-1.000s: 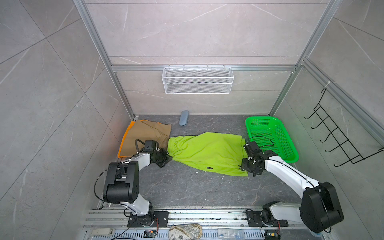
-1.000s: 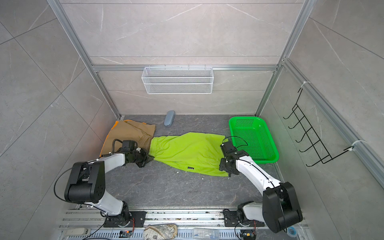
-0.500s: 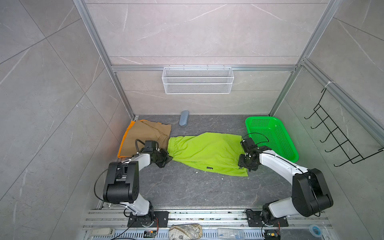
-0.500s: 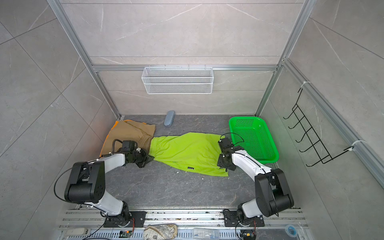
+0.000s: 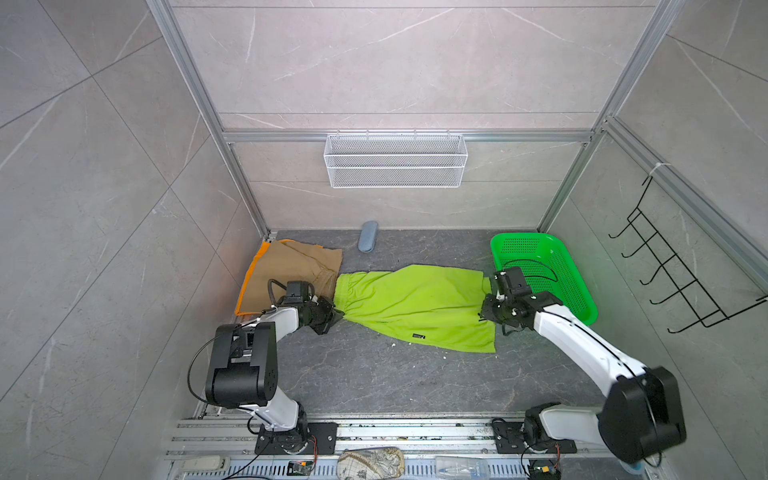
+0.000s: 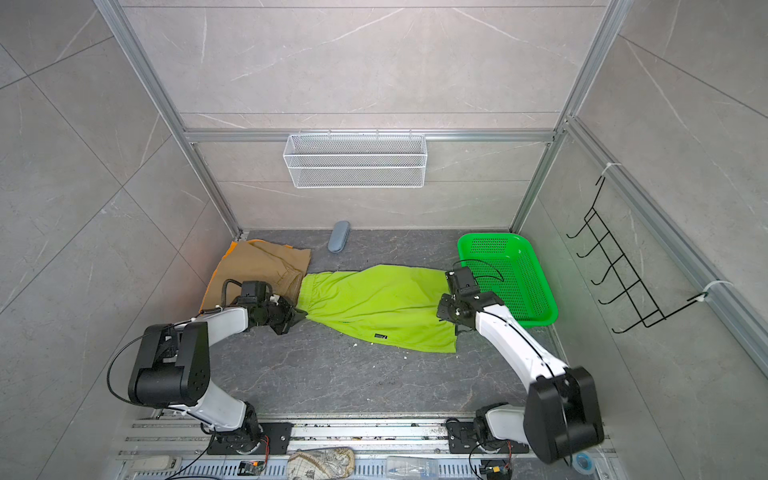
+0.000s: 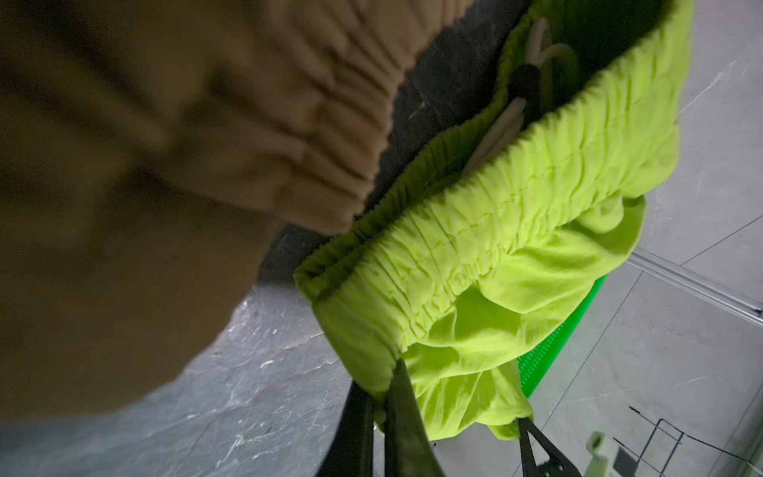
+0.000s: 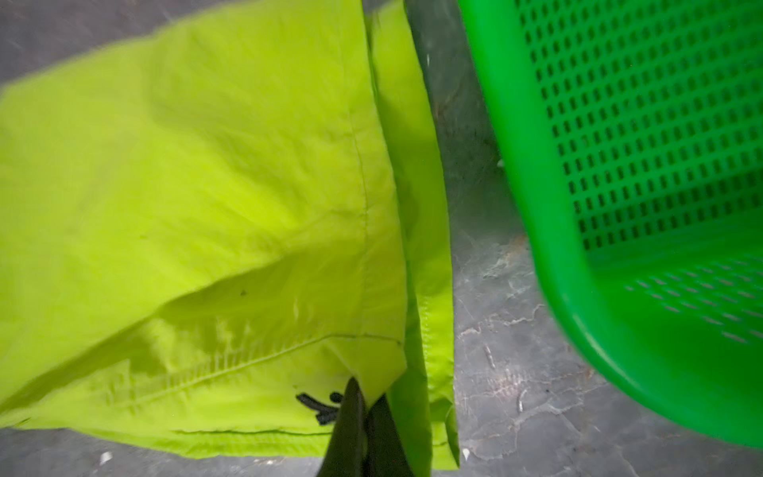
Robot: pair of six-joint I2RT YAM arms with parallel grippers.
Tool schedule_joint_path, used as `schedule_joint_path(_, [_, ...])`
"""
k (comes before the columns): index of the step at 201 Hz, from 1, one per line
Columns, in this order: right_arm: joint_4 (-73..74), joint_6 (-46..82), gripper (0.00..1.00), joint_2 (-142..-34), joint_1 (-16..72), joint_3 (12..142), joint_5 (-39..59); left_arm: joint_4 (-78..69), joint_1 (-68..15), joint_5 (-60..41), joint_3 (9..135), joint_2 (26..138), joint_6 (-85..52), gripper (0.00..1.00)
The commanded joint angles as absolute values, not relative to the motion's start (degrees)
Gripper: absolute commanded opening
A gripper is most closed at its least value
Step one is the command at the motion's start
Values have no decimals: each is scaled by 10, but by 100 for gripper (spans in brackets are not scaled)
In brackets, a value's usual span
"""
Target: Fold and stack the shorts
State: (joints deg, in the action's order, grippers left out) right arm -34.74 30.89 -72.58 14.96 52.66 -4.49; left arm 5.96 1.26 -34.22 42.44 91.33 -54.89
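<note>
Lime green shorts [image 5: 415, 303] lie stretched out just beside khaki shorts [image 5: 291, 266] stacked atop orange shorts [image 5: 249, 276].

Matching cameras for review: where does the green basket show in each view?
In a top view: green basket just right of the lime green shorts.
In a top view: basket, same spot.
Left wrist: a sliver behind the shorts' bunched cloth.
Right wrist: large, beside the shorts' hem.
Shared landmark: the shorts.
</note>
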Motion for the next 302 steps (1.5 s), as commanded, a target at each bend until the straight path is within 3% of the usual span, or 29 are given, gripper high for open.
schedule_joint_path(1, [-367,305,0,-638,149,473,-34,54,48,-361,415,911,-546,0])
schedule_joint_path(53, [-328,370,0,-666,151,345,7,53,75,-375,406,924,-538,0])
schedule_joint_path(103, [-336,379,7,-692,152,347,-8,56,77,-370,405,924,-530,0])
schedule_joint_path(119, [-354,373,16,-673,152,359,-13,52,77,-371,406,921,-528,0])
schedule_joint_path(134, [-380,365,38,-657,152,379,-24,41,77,-377,406,915,-531,0])
schedule_joint_path(159, [-406,356,58,-639,152,412,-32,35,75,-386,412,894,-535,33])
schedule_joint_path(178, [-393,359,73,-626,152,434,-17,34,69,-397,421,870,-535,51])
schedule_joint_path(185, [-375,364,78,-618,152,436,-4,33,66,-393,422,855,-533,68])
schedule_joint_path(192, [-349,372,81,-607,152,433,15,36,64,-386,423,841,-528,94])
schedule_joint_path(195, [-336,375,82,-603,152,432,25,40,63,-382,425,832,-525,99])
schedule_joint_path(216, [-237,423,99,-582,152,409,74,97,59,-349,456,785,-482,100])
schedule_joint_path(259, [-51,538,99,-704,161,368,187,61,-57,-311,530,821,-537,100])
schedule_joint_path(279, [32,587,100,-756,174,336,207,4,-119,-314,533,886,-583,100])
schedule_joint_path(302, [58,604,100,-766,183,294,204,-57,-132,-313,499,928,-619,100])
